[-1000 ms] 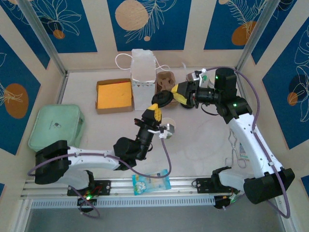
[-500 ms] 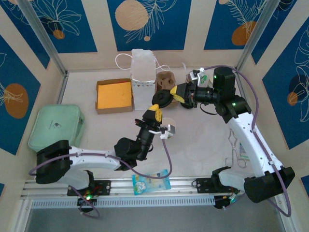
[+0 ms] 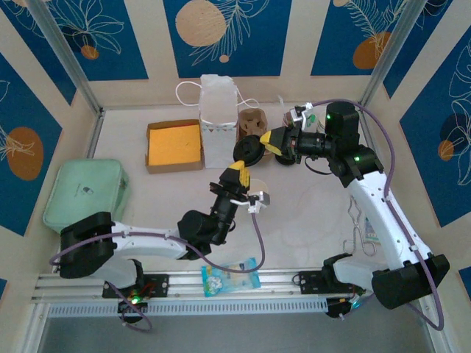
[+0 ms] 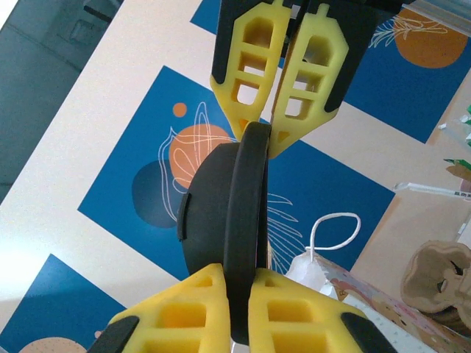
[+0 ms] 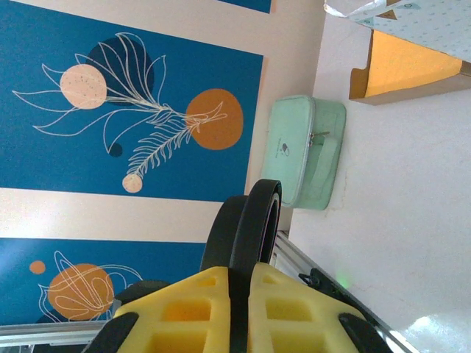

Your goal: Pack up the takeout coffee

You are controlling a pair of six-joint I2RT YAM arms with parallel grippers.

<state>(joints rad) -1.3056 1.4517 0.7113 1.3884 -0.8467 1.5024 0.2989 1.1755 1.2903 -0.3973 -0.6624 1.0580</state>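
Paper cup beside left gripper

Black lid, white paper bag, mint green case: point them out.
black lid (image 3: 247,151), top external view, its round face.
white paper bag (image 3: 218,125), top external view, front wall.
mint green case (image 3: 82,193), top external view, top face.

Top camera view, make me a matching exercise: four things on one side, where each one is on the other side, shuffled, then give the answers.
Things:
1. black lid
2. green case
3. white paper bag
4. snack packet

Places:
A. at the near edge of the table
B. on the far left side
C. at the back, between the cardboard box and the cup carrier
D. gripped by the left gripper and the right gripper

Pairs: 1-D, 2-B, 3-C, 4-A.
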